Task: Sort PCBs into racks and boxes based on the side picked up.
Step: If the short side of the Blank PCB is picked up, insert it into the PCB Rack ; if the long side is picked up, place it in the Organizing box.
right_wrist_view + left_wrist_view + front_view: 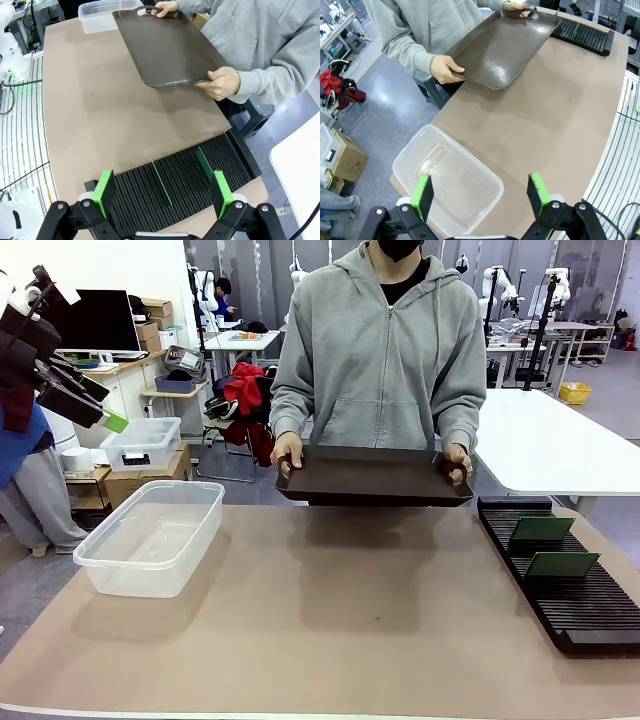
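Front view: you see a person in a grey hoodie at the far edge of the worktop (330,620), both hands gripping a dark brown tray (375,476) held level above the surface. The clear tub (152,536) sits on the left part of the worktop and looks bare inside. The long black rack (563,578) lies along the right edge, with two green boards (542,529) (563,564) standing tilted in its slots, one behind the other. The left claw (85,400) hangs raised at the upper left, its fingers spread apart and holding nothing.

Left wrist view: you look down past the left claw (482,195), green pads (423,195) wide apart and nothing between them, above the near end of the tub (447,180). The tray (502,47) and the rack (582,34) lie farther off.

Right wrist view: the right claw (162,192) stands wide, gripping nothing, directly over the rack (175,192). The two boards (161,181) (204,165) appear edge-on in separate slots, well apart. The tray (162,47) is held by one hand (222,82) at its near edge and the other at its far handle.
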Controlling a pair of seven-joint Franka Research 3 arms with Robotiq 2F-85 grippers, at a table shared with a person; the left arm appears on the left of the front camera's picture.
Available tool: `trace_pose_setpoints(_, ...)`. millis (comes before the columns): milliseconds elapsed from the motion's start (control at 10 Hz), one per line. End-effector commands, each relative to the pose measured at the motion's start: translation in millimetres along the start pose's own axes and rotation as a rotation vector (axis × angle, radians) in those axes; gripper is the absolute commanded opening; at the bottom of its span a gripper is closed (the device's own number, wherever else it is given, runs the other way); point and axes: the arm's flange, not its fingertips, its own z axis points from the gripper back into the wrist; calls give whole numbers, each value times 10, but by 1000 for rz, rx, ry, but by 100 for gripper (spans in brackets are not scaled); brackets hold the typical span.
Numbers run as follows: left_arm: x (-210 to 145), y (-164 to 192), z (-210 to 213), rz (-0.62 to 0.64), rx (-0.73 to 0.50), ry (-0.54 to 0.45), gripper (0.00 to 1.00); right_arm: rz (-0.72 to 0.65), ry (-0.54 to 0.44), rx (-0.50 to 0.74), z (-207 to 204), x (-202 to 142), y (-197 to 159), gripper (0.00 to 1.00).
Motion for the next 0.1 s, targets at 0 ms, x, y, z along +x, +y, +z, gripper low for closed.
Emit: trace_pose_setpoints(0,-15,-2,-7,0,-7,7,100,-5,8,10,6,5,25,100)
